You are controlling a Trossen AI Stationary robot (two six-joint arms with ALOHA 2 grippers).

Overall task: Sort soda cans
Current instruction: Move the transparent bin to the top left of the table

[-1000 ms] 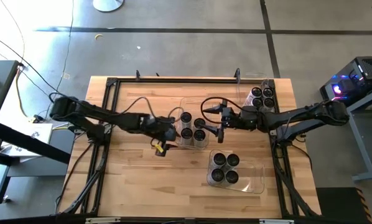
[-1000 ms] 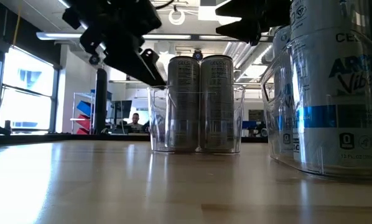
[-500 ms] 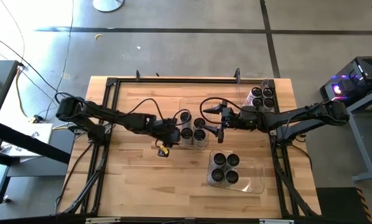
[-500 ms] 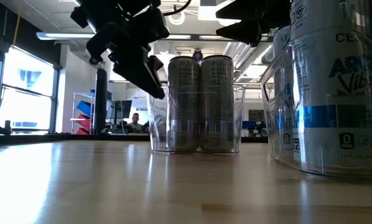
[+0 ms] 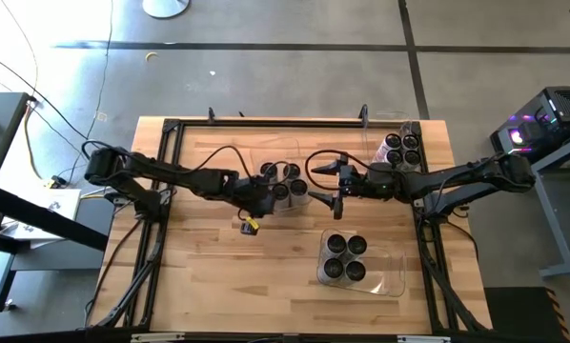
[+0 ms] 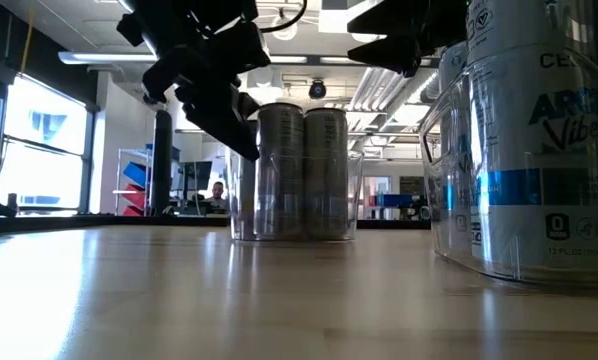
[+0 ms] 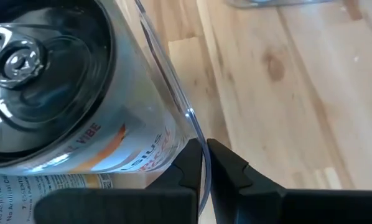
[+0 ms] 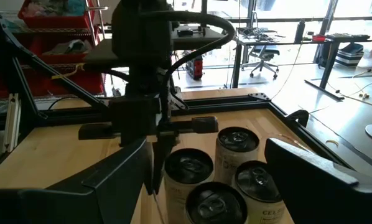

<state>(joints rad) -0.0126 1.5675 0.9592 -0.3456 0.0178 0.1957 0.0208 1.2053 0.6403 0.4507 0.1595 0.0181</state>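
We look down on a wooden table [image 5: 209, 276] with three clear plastic bins of soda cans on it.

The middle bin [image 5: 287, 164] sits near the table's centre, a little toward the far edge, and holds four soda cans [image 5: 283, 181] packed together, their dark round tops up. Our left gripper [image 5: 264, 196] reaches in from the left edge and is pinched tight on this bin's thin clear wall; in the left wrist view the two dark fingertips [image 7: 226, 163] squeeze the wall between them, with a can just on the inner side of it. From table height we see the same bin [image 6: 291, 215] with its cans standing upright and the left gripper [image 6: 241, 140] coming down onto its near-left corner.

Our right gripper [image 5: 335, 187] hangs just beside the middle bin on its right side, fingers spread wide and holding nothing. In its wrist view the cans [image 8: 220, 168] lie between and ahead of its two open fingers, and the left arm stands behind them.

A second bin [image 5: 392, 281] near the table's front edge, right of centre, holds four cans [image 5: 345, 257]. A third bin [image 5: 417, 129] in the far right corner holds four more cans [image 5: 402, 149].
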